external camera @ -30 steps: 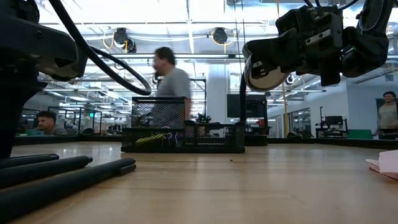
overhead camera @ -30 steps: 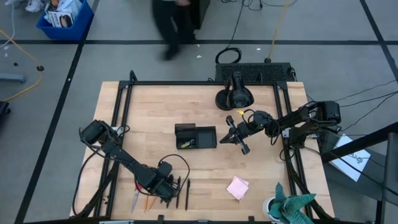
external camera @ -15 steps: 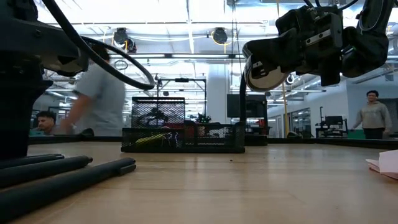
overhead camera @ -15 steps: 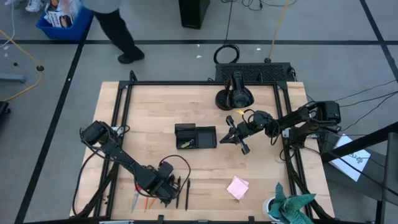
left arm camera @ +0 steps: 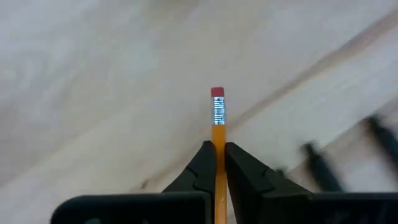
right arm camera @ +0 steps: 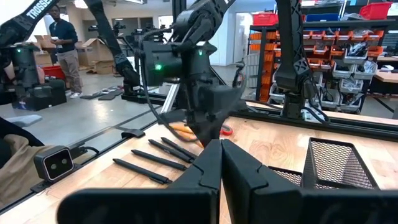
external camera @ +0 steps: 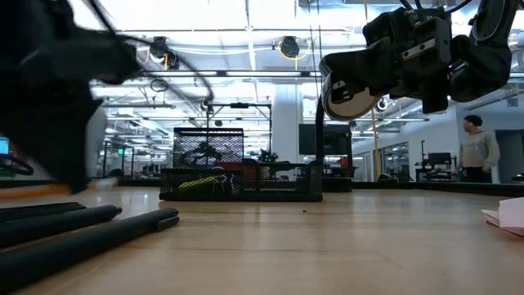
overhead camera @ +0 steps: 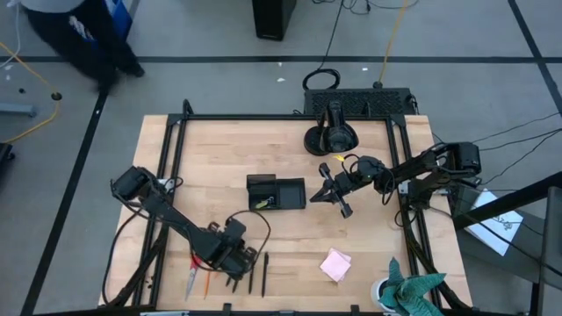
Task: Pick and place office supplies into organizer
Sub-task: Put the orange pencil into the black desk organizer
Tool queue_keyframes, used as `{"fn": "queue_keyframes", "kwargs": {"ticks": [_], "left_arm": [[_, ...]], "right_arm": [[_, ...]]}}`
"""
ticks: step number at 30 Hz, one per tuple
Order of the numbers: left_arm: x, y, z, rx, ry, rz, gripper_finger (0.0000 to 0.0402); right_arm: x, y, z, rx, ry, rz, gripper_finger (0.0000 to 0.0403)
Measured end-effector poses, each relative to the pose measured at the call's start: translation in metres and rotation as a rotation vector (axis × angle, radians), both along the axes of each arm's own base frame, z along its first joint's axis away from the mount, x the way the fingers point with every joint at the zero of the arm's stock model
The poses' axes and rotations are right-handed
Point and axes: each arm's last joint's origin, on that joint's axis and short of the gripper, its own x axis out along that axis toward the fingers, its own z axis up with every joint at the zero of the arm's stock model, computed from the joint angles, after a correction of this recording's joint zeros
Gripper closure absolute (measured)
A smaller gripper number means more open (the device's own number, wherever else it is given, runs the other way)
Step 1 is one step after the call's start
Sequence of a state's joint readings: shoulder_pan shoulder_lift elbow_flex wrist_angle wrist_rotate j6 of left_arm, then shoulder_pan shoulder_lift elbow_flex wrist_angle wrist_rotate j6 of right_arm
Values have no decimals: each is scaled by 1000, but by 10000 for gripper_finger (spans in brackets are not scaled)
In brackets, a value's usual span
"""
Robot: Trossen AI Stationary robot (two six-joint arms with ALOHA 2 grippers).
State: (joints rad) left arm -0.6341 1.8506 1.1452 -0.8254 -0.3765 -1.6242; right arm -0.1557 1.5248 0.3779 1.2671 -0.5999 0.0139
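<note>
My left gripper (left arm camera: pixel 217 146) is shut on an orange pencil (left arm camera: pixel 217 121) with a red eraser, near the table's front left (overhead camera: pixel 234 270). Beside it on the wood lie the red-handled scissors (overhead camera: pixel 191 276), another orange pencil (overhead camera: pixel 207 283) and four black pens (overhead camera: pixel 250 272). The black organizer (overhead camera: pixel 275 191) stands at mid table with small items inside. Just right of it my right gripper (overhead camera: pixel 329 189) hovers shut and empty. The pink sticky-note pad (overhead camera: pixel 335 263) lies flat at the front right. My left gripper pinches the pencil's shaft (left arm camera: pixel 217 138) between its two fingers, a short way behind the metal band. The fingers stand across the pencil and point steeply down. The eraser end (left arm camera: pixel 217 93) sticks out past the fingertips, about level over the table.
A pair of black headphones on a stand sits at the far edge. A teal-green plant in a white pot stands at the front right corner. A black frame rail (overhead camera: pixel 171 158) runs around the table top. A person walks beyond the far left corner.
My left gripper has risen a little from the table with the pencil and has tipped. Its arm is blurred in the low view. My right arm has kept still. A person beyond the far edge has walked toward the left.
</note>
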Motion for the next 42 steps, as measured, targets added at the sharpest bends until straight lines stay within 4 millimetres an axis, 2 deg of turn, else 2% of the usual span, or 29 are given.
{"fn": "queue_keyframes", "kwargs": {"ticks": [4,9,18,25,30,36,42], "left_arm": [[-3,9,15,53,-18,-6,384],[-1,19,37,125,-121,-57,394],[2,41,88,416,-313,-252,368],[23,58,134,626,-465,-466,382],[41,72,158,703,-565,-715,380],[60,111,168,749,-632,-798,371],[68,146,168,726,-637,-813,381]], "right_arm": [[0,0,0,-2,-1,0,399],[0,0,0,-5,0,-1,399],[0,0,0,-6,-3,0,399],[0,0,0,-7,-4,-1,399],[0,0,1,-7,-8,0,399],[0,0,1,-1,-9,0,399],[0,0,1,-1,-9,0,399]]}}
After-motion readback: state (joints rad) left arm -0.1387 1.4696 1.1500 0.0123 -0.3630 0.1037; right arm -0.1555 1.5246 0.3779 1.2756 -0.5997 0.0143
